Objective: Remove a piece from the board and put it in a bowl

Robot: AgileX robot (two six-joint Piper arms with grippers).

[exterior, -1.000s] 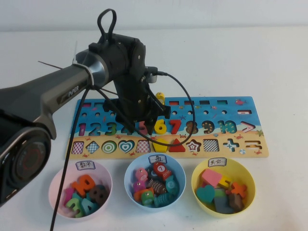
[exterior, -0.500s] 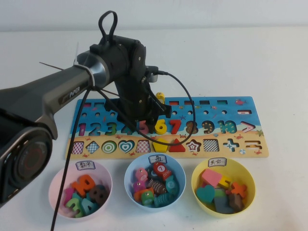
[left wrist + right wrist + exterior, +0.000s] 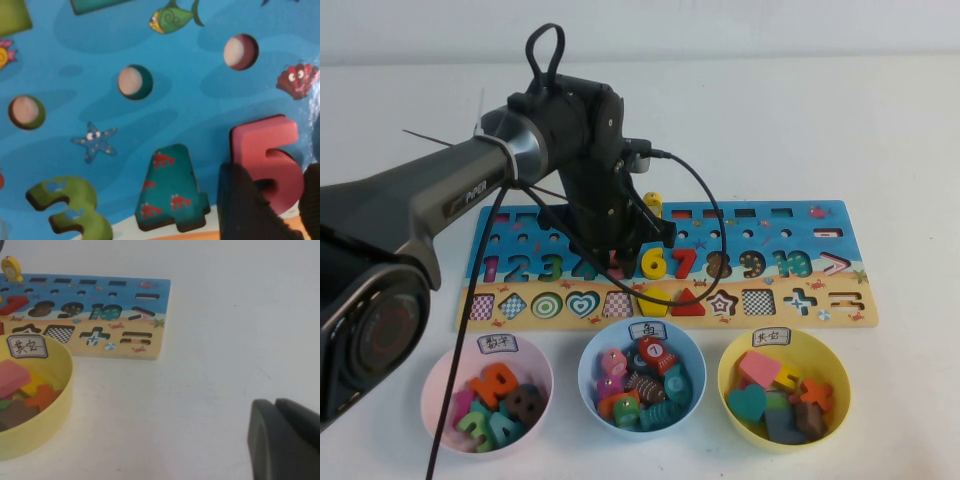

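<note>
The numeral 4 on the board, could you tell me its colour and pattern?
Teal 4 with small red crabs, clearest in the left wrist view.

Your surface (image 3: 840, 130) is a plain white tabletop. Lying flat on it, across the middle, you have the board (image 3: 840, 215), a long wooden puzzle printed with blue sea and a sand-coloured near edge. Nearer to you than the board, three bowls stand on the surface in a row: the pale-pink bowl (image 3: 440, 378) at the left, the light-blue bowl (image 3: 592, 362) in the middle and the yellow bowl (image 3: 832, 362) at the right. Each bowl carries a small white handwritten label on its far rim and holds loose coloured pieces. The bowls stand apart from one another, just near of the board's edge.

The left gripper (image 3: 617, 252) is down over the board's number row, and the right gripper (image 3: 285, 440) sits low over bare surface, right of the yellow bowl.
</note>
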